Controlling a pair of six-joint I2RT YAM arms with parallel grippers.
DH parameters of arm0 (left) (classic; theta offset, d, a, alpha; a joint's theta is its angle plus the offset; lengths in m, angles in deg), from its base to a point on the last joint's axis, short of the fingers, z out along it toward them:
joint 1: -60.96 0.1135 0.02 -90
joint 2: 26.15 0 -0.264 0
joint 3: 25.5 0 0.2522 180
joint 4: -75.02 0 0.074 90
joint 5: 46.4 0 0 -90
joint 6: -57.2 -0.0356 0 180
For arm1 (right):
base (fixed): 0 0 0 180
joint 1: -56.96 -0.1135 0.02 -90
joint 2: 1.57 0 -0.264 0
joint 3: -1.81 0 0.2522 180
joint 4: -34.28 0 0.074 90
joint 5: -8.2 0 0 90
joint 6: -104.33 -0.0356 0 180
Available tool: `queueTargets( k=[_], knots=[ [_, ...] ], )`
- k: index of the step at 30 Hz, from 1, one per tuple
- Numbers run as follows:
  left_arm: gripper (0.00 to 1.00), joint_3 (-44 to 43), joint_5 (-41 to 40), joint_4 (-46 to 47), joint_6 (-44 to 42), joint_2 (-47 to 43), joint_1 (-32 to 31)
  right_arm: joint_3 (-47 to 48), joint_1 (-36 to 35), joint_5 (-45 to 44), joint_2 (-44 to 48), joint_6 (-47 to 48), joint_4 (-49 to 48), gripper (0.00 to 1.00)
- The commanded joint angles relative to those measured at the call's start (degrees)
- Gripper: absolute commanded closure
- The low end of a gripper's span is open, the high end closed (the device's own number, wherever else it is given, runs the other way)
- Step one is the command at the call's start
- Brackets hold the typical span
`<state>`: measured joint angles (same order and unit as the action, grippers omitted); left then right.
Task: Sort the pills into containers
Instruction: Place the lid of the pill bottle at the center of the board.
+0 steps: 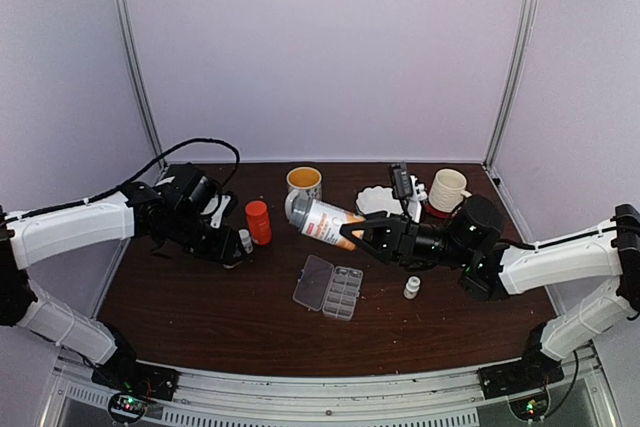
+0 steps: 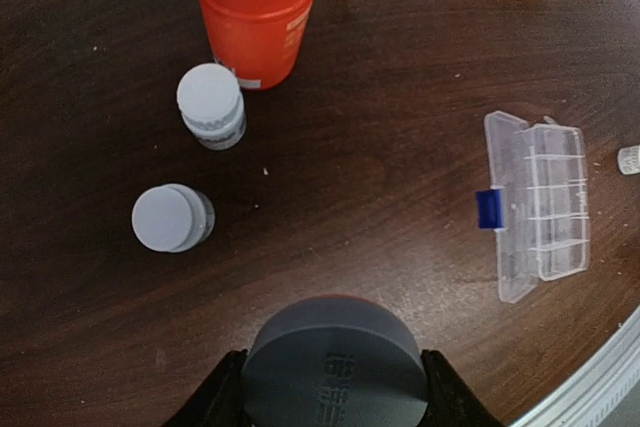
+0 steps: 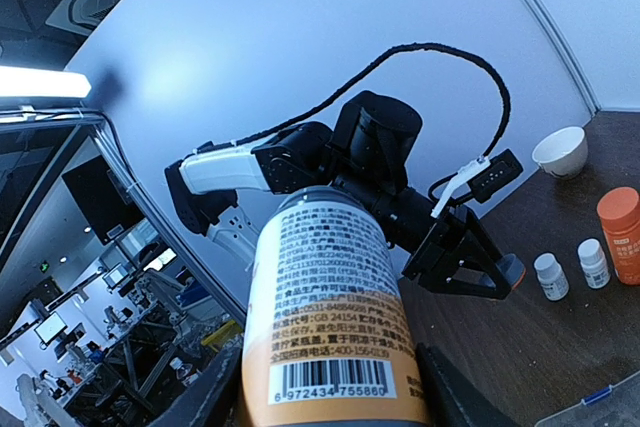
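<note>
This is a robotics lab test cell: a dark wooden table [image 1: 250,327] is boxed in by plain pale panels [image 1: 320,47] on slim metal posts [image 1: 130,57], with an aluminium rail [image 1: 330,387] along its near edge. Outside the panels around the table, the right wrist view catches an open hall of desks with monitors [image 3: 50,332] under a strip light [image 3: 40,82].

I see pale lilac walls [image 1: 320,47], metal corner posts [image 1: 133,57], a dark brown wood surface [image 1: 220,312], an aluminium rail [image 1: 330,395] along its near edge, and a bright strip light [image 3: 40,82] overhead.
</note>
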<state>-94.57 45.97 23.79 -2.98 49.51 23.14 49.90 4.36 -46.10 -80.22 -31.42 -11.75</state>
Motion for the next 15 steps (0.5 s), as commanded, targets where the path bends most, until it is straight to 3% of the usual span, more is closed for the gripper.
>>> queueTargets(
  k=[1,6,15],
  knots=[
    [1.0,2.5,-5.2,6.4,0.1,3.3,0.3,-2.5,0.5,-0.6,-0.4,-0.6,-4.2,1.0],
    [0.99,6.6,-5.2,12.0,1.2,6.6,-0.2,-4.7,0.9,-0.6,-2.1,-2.4,-8.3,1.0],
    [0.99,6.3,-7.3,16.4,1.8,16.8,-3.4,-7.3,1.3,-1.5,-1.1,-0.7,-6.0,1.0]
  ],
)
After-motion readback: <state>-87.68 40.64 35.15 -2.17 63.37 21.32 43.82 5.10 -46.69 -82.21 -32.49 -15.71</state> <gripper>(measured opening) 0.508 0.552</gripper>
